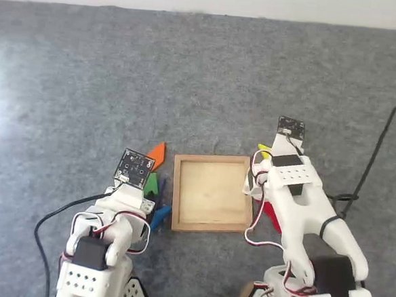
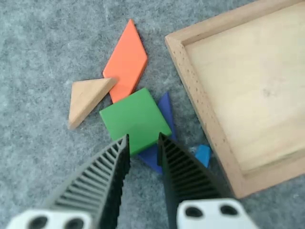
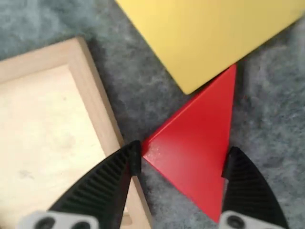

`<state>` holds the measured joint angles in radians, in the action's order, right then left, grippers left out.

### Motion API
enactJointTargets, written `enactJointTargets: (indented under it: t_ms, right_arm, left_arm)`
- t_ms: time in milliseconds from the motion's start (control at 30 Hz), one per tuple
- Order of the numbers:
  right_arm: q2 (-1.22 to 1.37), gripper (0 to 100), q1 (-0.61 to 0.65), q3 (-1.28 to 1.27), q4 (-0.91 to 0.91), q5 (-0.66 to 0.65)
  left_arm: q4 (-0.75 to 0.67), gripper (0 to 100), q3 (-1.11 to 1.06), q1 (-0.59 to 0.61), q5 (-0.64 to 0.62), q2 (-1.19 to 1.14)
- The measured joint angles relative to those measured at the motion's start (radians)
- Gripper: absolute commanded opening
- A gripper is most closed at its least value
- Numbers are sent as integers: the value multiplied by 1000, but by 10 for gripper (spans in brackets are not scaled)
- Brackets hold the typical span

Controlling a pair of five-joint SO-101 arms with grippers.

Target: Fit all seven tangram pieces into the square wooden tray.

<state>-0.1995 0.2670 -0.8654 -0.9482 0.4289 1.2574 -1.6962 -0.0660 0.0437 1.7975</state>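
The square wooden tray (image 1: 179, 191) lies between the two arms with nothing inside it. Beside its left rim (image 2: 190, 81) lie an orange parallelogram (image 2: 126, 64), a plain wooden triangle (image 2: 86, 98) and a green square (image 2: 133, 119) resting on a dark blue triangle (image 2: 165, 107). A small lighter blue piece (image 2: 203, 155) touches the rim. My left gripper (image 2: 143, 140) hovers at the green square's near corner, its fingers a narrow gap apart. On the tray's other side, my right gripper (image 3: 185, 152) stands open astride a red triangle (image 3: 195, 143), which touches a large yellow triangle (image 3: 209, 33).
Grey felt (image 1: 189, 80) covers the table, with wide free room beyond the tray. A black cable (image 1: 374, 154) runs along the right side past the right arm. Another black cable (image 1: 50, 216) loops out left of the left arm's base.
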Motion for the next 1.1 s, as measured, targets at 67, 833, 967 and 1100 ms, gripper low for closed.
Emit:
enactJointTargets:
  t_ms: [67, 833, 967, 1100]
  right_arm:
    - [0, 278, 2, 0, 0, 0]
    - [6, 277, -152, 173, -249, -470]
    - [6, 274, -121, 172, -227, -393]
    - [6, 277, -127, 172, -216, -252]
  left_arm:
    - [0, 92, 0, 0, 0, 0]
    - [0, 92, 0, 0, 0, 0]
    - [0, 92, 0, 0, 0, 0]
    - [0, 92, 0, 0, 0, 0]
